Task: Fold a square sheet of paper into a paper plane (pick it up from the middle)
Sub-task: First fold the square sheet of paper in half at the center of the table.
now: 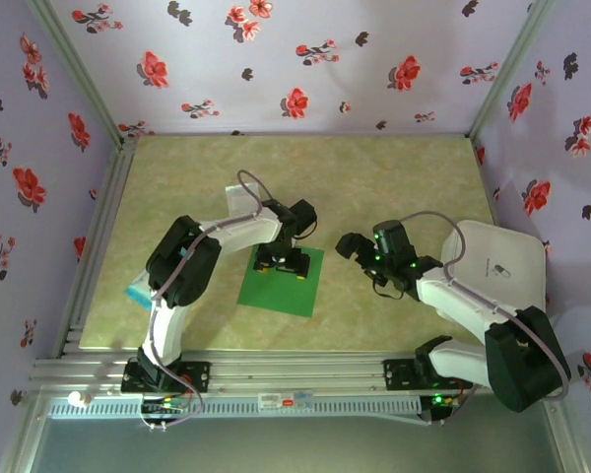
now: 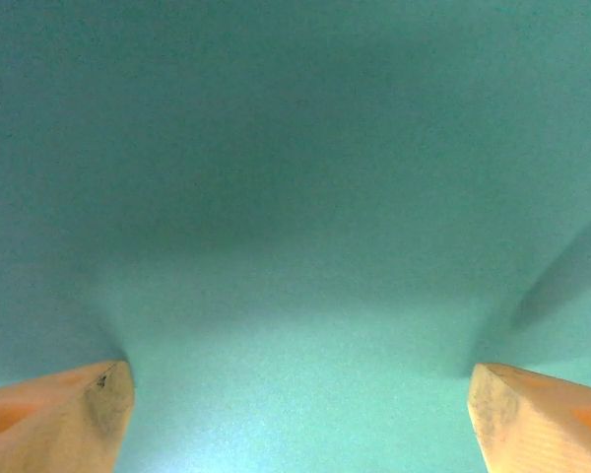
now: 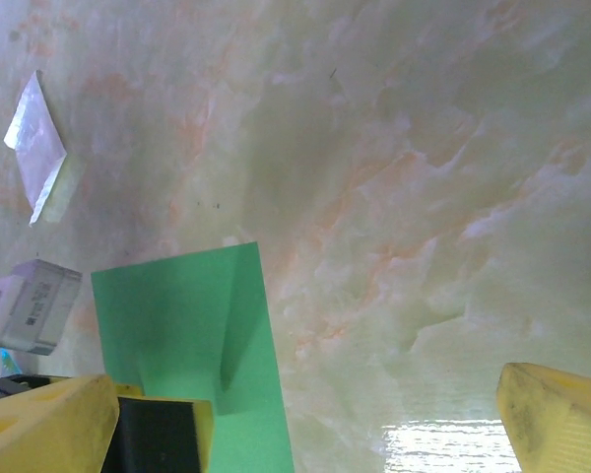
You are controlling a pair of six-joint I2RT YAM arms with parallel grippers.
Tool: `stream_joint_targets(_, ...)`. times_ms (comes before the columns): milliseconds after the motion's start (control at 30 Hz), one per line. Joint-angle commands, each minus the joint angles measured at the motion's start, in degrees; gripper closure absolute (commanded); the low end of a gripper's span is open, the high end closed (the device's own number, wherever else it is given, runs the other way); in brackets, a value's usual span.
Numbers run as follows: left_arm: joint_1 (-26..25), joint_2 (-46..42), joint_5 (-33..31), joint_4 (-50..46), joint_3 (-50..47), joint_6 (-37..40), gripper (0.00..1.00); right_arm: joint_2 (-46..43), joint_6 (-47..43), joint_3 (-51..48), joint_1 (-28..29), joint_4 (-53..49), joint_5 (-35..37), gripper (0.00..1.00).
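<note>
Green square sheet of paper (image 1: 286,291) is lying flat under the spread left gripper (image 2: 300,394), needing a gentle pinch at its middle, while the right gripper (image 1: 353,246) is hovering released at three o'clock.

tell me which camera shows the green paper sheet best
Top external: the square sheet of paper shows nearly whole, outline and all. Left wrist gives a close, featureless green patch; right wrist catches one side, cut off by the frame.
</note>
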Motion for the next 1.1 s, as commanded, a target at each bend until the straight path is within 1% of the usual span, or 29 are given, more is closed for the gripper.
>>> stream_joint_targets(0,-0.91,1.41,-1.05,-0.66,-1.54,-0.79,0.12,0.85,0.86,-0.22,-0.37,1.05,-1.24,0.01)
stream_joint_targets(33,-1.03,1.51,-1.08,0.98,-1.82,-0.79,0.12,0.97,0.86,-0.11,-0.37,1.03,-1.18,0.01)
stream_joint_targets(500,-1.08,2.96,-1.56,2.75,-4.31,-2.69,0.12,2.11,0.77,0.75,-0.37,1.16,-1.9,0.01)
stream_joint_targets(1067,-1.08,1.16,-1.89,4.43,-5.54,-3.5,0.13,3.27,0.35,1.56,-0.29,1.09,-2.91,0.01)
